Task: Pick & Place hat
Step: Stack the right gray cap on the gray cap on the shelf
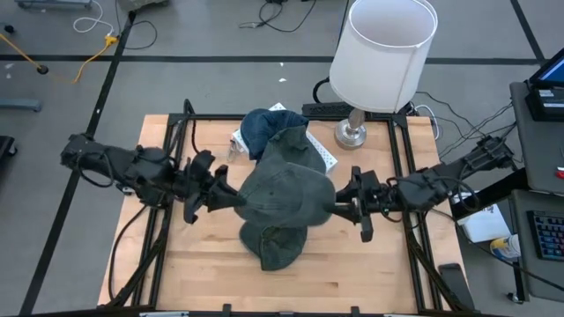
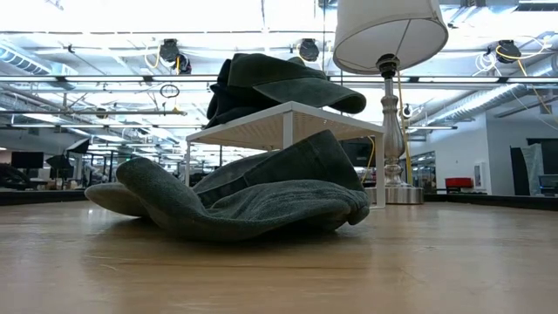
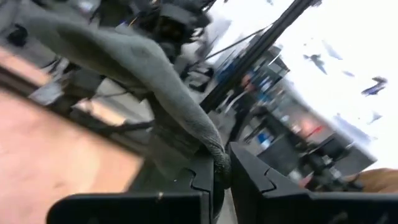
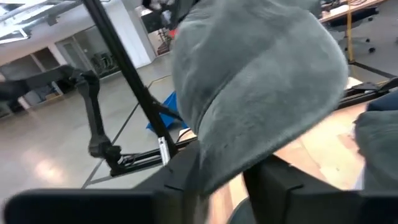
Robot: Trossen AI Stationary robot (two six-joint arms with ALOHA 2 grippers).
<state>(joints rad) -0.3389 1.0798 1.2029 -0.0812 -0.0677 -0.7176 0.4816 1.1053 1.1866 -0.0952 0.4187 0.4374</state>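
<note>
A grey-green hat (image 1: 286, 189) hangs in the air over the table's middle, between my two grippers, which both point level at it. My left gripper (image 1: 231, 198) comes from the table's left and is shut on the hat's edge. My right gripper (image 1: 339, 204) comes from the right; its fingers stand apart with the hat's cloth (image 4: 249, 112) between them. A second hat of the same colour (image 1: 273, 246) lies on the table below, resting on its brim (image 2: 113, 196). My left gripper pinches the hat's rolled edge (image 3: 214, 152) between its two fingers, coming level from the table's left. The hat is lifted clear of the table and its cloth runs away from the fingers toward the other arm. My right gripper has the hat's cloth (image 4: 217, 168) between its parted fingers; whether they touch it I cannot tell.
A white stand (image 2: 288, 118) at the back middle carries a blue hat (image 1: 263, 130) and a dark green one (image 2: 279, 83). A lamp with a white shade (image 1: 383, 48) stands at the back right. Bare wood lies along the near edge.
</note>
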